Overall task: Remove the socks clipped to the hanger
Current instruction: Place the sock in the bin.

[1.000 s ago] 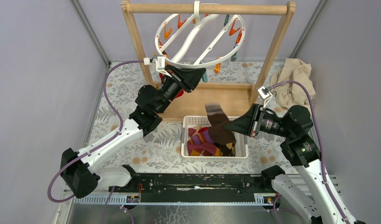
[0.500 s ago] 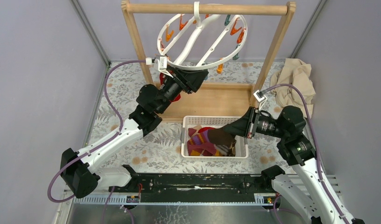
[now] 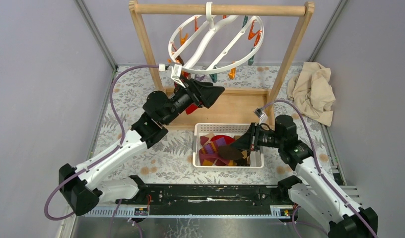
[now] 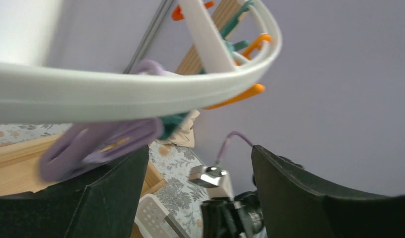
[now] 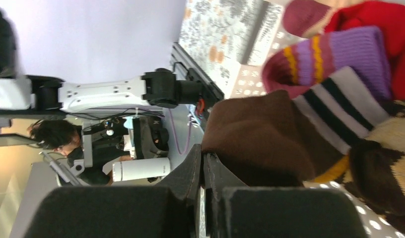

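The white round hanger (image 3: pixel 215 42) hangs tilted from the wooden rack, with orange and teal clips (image 3: pixel 251 30) around its rim. My left gripper (image 3: pixel 210 92) is open just below the near rim, nothing between its fingers. In the left wrist view the hanger rim (image 4: pixel 141 91) crosses above the left gripper (image 4: pixel 198 158), and a blurred lavender piece (image 4: pixel 91 144) hangs from it by the left finger. A red sock (image 3: pixel 192 107) shows under that gripper. My right gripper (image 3: pixel 234 144) is just above the basket, shut on a brown sock (image 5: pixel 260 139).
The white basket (image 3: pixel 198 130) sits in front of the rack's wooden base (image 3: pixel 235 106) and holds a purple-orange striped sock (image 5: pixel 339 54), a red one (image 5: pixel 384 29) and argyle fabric (image 5: pixel 389 163). A beige cloth (image 3: pixel 312 91) lies at the right. Rack posts (image 3: pixel 143 44) flank the hanger.
My left gripper has opened just under the ring, and the hanger has rocked. My right gripper has lowered the brown sock into the basket.
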`<act>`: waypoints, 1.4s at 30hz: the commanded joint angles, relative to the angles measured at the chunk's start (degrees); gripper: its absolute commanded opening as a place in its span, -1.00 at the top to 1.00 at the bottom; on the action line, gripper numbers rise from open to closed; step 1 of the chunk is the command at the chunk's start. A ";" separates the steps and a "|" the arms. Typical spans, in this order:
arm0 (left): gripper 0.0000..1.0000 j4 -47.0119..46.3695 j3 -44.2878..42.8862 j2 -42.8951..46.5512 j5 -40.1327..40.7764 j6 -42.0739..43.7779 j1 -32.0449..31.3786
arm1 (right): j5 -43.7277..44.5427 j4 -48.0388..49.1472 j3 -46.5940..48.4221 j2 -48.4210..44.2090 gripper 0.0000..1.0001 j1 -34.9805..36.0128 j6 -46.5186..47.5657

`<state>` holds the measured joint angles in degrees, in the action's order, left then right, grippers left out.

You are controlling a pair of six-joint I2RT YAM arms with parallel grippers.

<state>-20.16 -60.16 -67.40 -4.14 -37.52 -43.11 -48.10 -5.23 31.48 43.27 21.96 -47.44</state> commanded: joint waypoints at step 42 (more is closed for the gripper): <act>-0.97 26.49 -3.46 15.08 11.57 9.15 -9.27 | 29.24 -17.44 10.08 11.62 0.04 13.02 19.80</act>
<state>5.45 -61.87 -53.34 6.55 -30.24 -52.10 -18.02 -27.42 44.31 51.94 32.34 -25.39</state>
